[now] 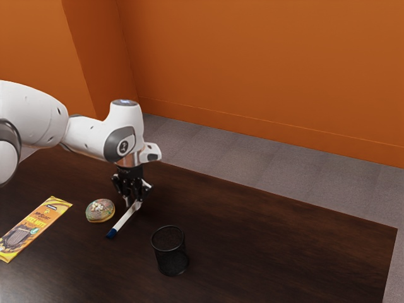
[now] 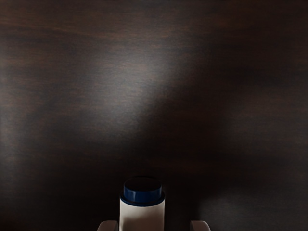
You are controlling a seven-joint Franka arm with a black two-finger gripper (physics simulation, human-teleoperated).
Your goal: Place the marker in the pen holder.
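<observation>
"Dark wood makes up the surface (image 1: 284,240), glossy in patches. What's nearest in the exterior view?"

"The black pen holder (image 1: 170,259), upright. Its inside is too dark to make out."

"And the yellow packet (image 1: 35,227)?"

"Cut off by that view's left edge, with its small print unreadable."

"Where's the marker (image 1: 125,219)?"

"Outside the holder, beyond it and toward the exterior view's left, just beside the round pastry (image 1: 100,211). One end is partly hidden at the pincer (image 1: 134,202). I can't tell whether it lies quite flat."

"Which way does it point?"

"Its long axis runs aslant. The blue end that shows there aims nearer and to the exterior view's left; the white body slopes back to the pincer. In the wrist view a blue end shows too, the rest cut off by the lower edge."

"Is it gripped?"

"No, the pincer stands wide, the marker between its fingertips (image 2: 108,226) with a plain gap on one side."

"And farther back?"

"The white arm (image 1: 91,136), cut off at the exterior view's left, then grey floor (image 1: 265,161) and an orange wall (image 1: 252,69)."
</observation>
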